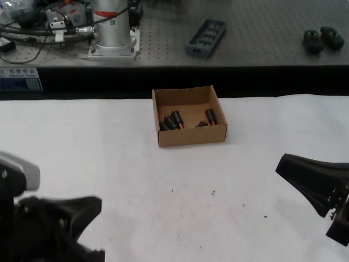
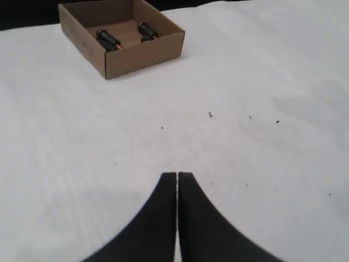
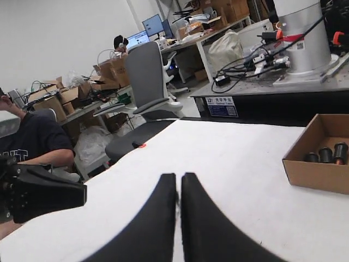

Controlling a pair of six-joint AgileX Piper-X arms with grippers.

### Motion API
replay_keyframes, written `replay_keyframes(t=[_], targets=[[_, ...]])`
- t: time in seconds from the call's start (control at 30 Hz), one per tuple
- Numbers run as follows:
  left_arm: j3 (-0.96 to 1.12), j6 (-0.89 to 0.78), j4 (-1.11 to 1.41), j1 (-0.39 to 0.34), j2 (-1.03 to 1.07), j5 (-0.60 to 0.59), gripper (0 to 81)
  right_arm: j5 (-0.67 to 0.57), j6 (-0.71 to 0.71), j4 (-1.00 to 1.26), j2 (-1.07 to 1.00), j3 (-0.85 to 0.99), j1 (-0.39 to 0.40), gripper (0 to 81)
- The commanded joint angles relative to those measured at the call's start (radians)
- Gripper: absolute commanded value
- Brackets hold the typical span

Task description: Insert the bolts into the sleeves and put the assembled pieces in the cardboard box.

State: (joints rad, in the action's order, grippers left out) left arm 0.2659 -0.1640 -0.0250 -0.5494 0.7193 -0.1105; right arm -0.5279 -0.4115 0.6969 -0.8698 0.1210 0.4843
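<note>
White cloth (image 1: 109,158) open around cardboard box (image 1: 191,136), left pincer (image 2: 177,176) clenched, right pincer (image 3: 179,177) clenched

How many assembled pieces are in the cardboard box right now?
5 pieces: three bunched at the left of the box, one right of centre, one by the right wall. The front wall may hide more.

Grey office chair (image 3: 145,76) beside cluttered desks (image 3: 90,109)
</note>
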Motion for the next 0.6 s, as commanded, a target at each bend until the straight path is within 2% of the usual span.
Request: replay_keyframes(t=[0.0, 0.1, 0.13, 0.27, 0.33, 0.4, 0.57], targets=[[-0.013, 0.014, 0.016, -0.003, -0.006, 0.029, 0.6, -0.002, 0.054, 0.021, 0.007, 0.001, -0.004, 4.3], [-0.013, 0.060, 0.053, -0.003, -0.006, 0.098, 0.6, 0.005, 0.205, -0.007, 0.007, 0.001, -0.004, 4.3], [-0.013, 0.096, 0.065, -0.003, -0.006, 0.142, 0.6, 0.041, 0.241, -0.042, 0.007, 0.006, -0.006, 4.3], [-0.013, 0.246, 0.096, -0.003, -0.006, 0.329, 0.6, 0.285, 0.281, -0.286, 0.007, 0.042, -0.006, 4.3], [-0.013, 0.248, 0.094, -0.003, -0.006, 0.365, 0.6, 0.338, 0.312, -0.367, 0.007, 0.062, -0.006, 4.3], [-0.013, 0.246, 0.093, -0.003, -0.006, 0.377, 0.6, 0.337, 0.359, -0.375, 0.007, 0.073, -0.006, 4.3], [-0.013, 0.246, 0.086, -0.003, -0.006, 0.377, 0.6, 0.356, 0.372, -0.245, 0.007, 0.091, -0.006, 4.3]])
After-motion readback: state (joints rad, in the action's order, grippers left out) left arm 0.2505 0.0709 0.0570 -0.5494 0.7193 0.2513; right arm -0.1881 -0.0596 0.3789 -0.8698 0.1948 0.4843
